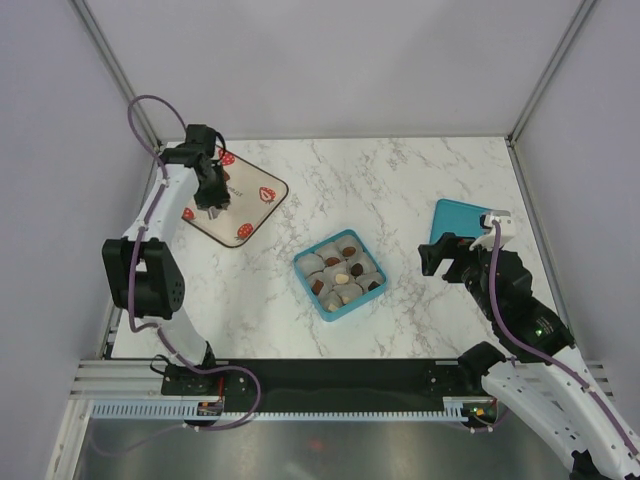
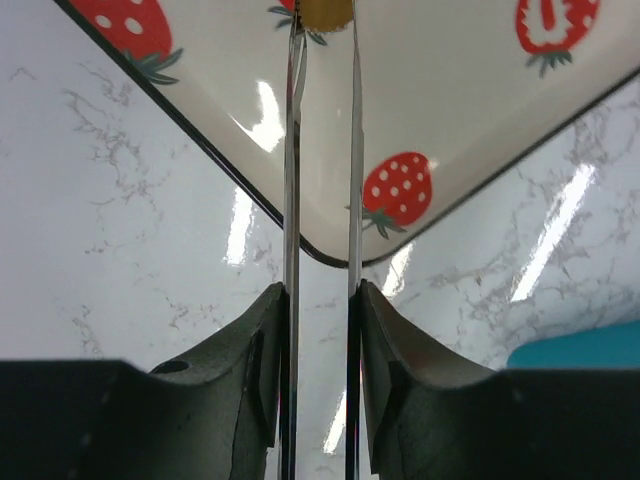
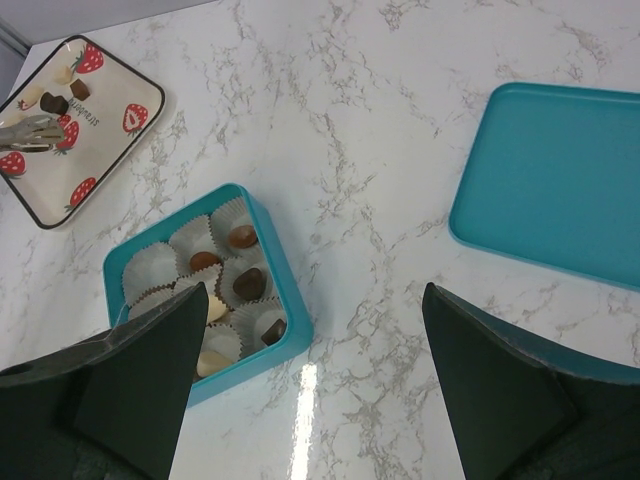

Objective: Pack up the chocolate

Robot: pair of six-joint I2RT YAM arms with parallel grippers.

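In the left wrist view the top edge cuts off the strawberry tray [image 2: 450, 120] and a yellowish piece [image 2: 325, 10] between the tongs [image 2: 293, 150], too little showing to name it; the teal lid [image 3: 560, 180] runs off the right wrist view; a finger [image 3: 120, 390] of the right gripper [image 3: 315, 292] hides one corner of the teal box [image 3: 292, 300].

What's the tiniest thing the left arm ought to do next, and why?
Probably carry the piece towards the teal box. The left claw holds thin metal tongs over the strawberry-printed cream tray, and their tips seem to straddle a light brown chocolate piece. It has already pinched the piece and can carry it to the square teal box.
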